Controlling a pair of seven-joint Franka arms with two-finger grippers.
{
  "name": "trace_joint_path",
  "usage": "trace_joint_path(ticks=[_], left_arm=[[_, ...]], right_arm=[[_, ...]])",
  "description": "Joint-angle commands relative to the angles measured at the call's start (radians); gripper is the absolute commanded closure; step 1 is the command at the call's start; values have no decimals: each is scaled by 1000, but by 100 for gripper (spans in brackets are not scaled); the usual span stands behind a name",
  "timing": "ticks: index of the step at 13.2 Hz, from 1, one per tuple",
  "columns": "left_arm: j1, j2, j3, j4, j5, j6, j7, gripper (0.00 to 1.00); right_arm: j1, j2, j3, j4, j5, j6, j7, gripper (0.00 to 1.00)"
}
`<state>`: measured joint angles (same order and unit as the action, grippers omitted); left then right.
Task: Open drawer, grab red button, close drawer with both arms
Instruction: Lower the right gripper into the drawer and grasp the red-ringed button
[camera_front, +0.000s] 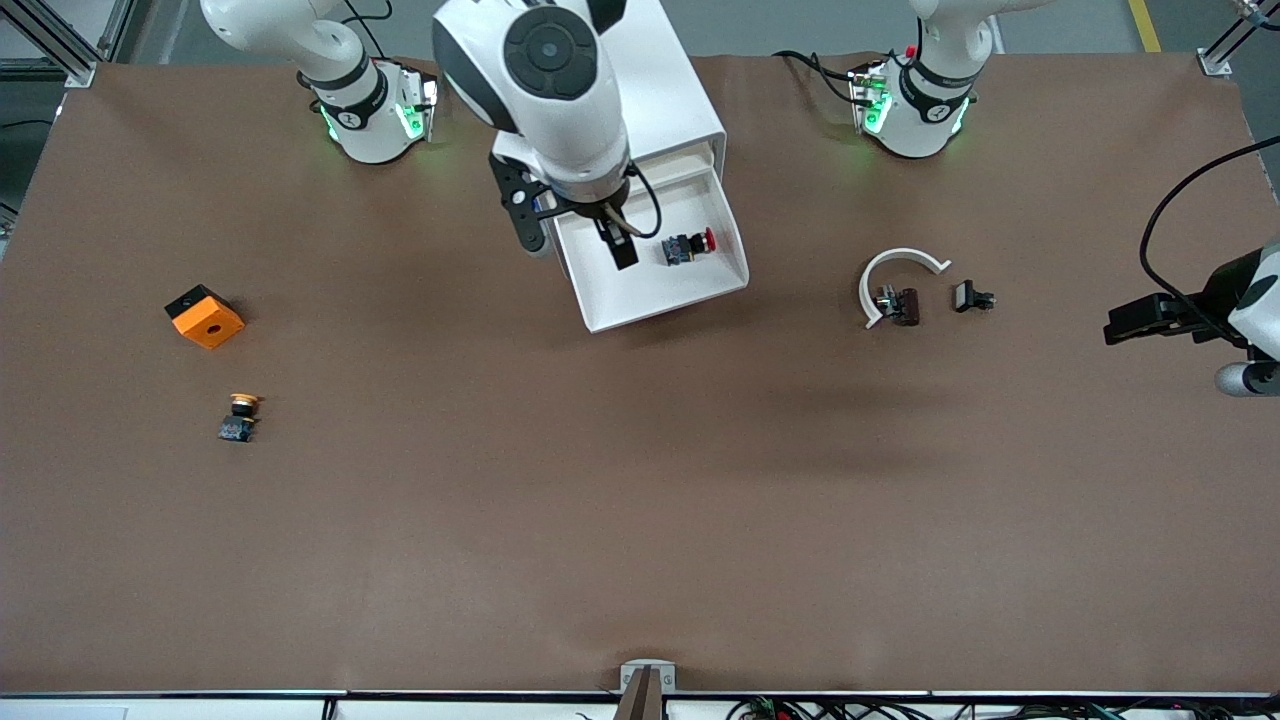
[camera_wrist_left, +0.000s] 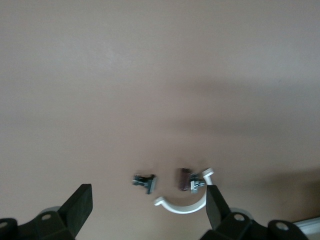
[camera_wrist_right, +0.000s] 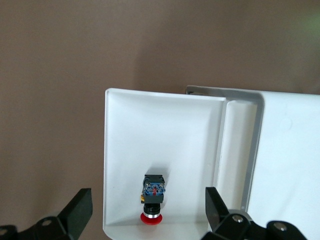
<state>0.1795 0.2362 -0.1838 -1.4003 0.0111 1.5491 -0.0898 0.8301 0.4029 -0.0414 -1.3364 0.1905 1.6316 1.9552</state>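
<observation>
Drawer (camera_front: 655, 290): pulled out, red-capped button (camera_front: 688, 246) inside. Right gripper (camera_front: 575, 235): fingers spread, over drawer. Left gripper (camera_front: 1140, 322): fingers spread, waiting over table end.

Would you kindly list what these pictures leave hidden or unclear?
- Cabinet, front view: the right arm covers most of it; its other drawers are unseen.
- Left gripper, front view: that arm is cut off by the picture's edge.
- Small dark parts by the white clamp: too small to identify.
</observation>
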Motion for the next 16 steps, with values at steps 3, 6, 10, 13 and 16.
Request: trace_joint_path(ticks=[3, 6, 10, 13, 16], left_arm=[[8, -3, 0, -32, -118, 45, -182, 0], [8, -1, 0, -43, -120, 46, -185, 0], [8, 0, 0, -48, -120, 46, -185, 0], [8, 2, 0, -48, -120, 46, -185, 0], [8, 3, 0, -48, -118, 48, -185, 0]], right_arm=[[93, 83, -17, 34, 4, 63, 39, 0], [112, 134, -17, 34, 0, 117, 50, 0], [132, 189, -17, 34, -5, 120, 45, 0], [138, 214, -15, 34, -9, 120, 41, 0], [142, 235, -15, 34, -9, 142, 42, 0]])
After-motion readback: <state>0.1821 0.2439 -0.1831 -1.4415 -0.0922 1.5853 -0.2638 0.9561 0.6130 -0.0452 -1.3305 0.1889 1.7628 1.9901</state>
